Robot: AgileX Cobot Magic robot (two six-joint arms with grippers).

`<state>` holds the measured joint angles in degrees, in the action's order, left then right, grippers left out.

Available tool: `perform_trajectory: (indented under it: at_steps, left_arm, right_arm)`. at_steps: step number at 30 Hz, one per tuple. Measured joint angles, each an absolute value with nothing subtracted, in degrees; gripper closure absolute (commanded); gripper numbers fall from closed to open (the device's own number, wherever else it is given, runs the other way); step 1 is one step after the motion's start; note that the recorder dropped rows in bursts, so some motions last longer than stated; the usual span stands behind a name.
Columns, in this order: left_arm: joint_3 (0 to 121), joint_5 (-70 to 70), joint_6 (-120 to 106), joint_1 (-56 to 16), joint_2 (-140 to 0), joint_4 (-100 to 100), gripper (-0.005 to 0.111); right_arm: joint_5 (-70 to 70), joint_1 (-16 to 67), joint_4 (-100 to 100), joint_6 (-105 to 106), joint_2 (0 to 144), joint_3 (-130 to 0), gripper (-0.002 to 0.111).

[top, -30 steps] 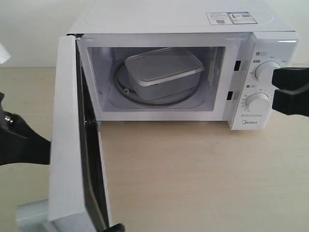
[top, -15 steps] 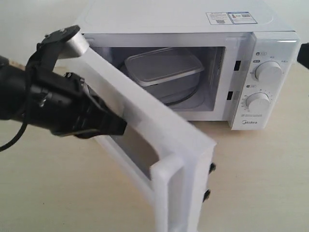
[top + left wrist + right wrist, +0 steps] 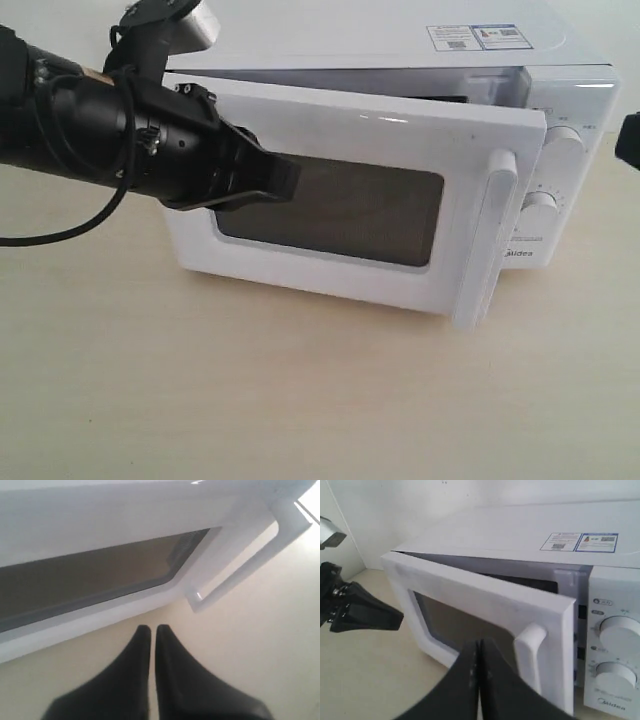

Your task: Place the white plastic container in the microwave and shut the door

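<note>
Because the door covers almost the whole front of the microwave, the white plastic container cannot be seen in any view. The door hides the inside. The door is not fully shut. Its hinge side, on the left in the exterior view, sits close to the box. Its handle side stands a little way out. A thin dark gap shows along the top of the door. The window in the door is dark, and nothing can be seen through it. The handle is a white upright bar at the door's free edge.

The left claw is black and pointy. Its two fingers are pressed together, so it is closed, and it holds nothing. Its tip is right at the front of the door, by the top left corner of the window. I cannot tell if it touches the door. The left arm comes in from the left side, with a black cable hanging under it.

The right claw is closed too, with nothing between its fingers. It points toward the door near the handle and is apart from it.

Two round white dials sit to the right of the door. Stickers lie on top of the microwave. The microwave stands on a pale worktop.
</note>
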<state>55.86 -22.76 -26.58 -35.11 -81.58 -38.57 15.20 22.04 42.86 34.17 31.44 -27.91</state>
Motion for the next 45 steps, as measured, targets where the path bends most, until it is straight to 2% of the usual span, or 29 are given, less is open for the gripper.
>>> perform_trajectory:
  at_steps: [8, 15, 18, 21, 30, 37, 45]
  left_arm:
    - [55.86, -20.22, -26.58, -35.35, -82.57, -38.31, 0.102]
    - [54.45, -18.2, -26.58, -35.59, -79.58, -37.08, 0.102]
    - [51.0, -17.06, -26.58, -35.72, -75.84, -36.71, 0.102]
    - [46.4, -16.6, -25.9, -35.71, -70.33, -36.57, 0.102]
    - [32.75, -14.86, -21.49, -35.71, -46.77, -36.46, 0.102]
    - [25.93, -15.04, -15.53, -35.71, -31.15, -33.09, 0.102]
    - [23.81, -23.21, 10.26, -35.71, -21.14, -5.57, 0.102]
  right_arm:
    - [21.11, 22.04, 60.62, 52.35, 37.1, -28.38, 0.109]
    - [22.2, 22.52, 81.78, 75.18, 49.86, -28.42, 0.109]
    - [18.46, 25.53, 93.81, 88.31, 54.83, -28.78, 0.109]
    - [11.9, 30.01, 97.63, 94.4, 58.52, -30.84, 0.109]
    - [-13.23, 42.81, 99.47, 96.41, 63.61, -39.11, 0.109]
    - [-18.92, 43.89, 99.7, 96.15, 69.52, -41.54, 0.109]
    - [-22.57, 43.89, 99.84, 95.92, 72.71, -44.83, 0.109]
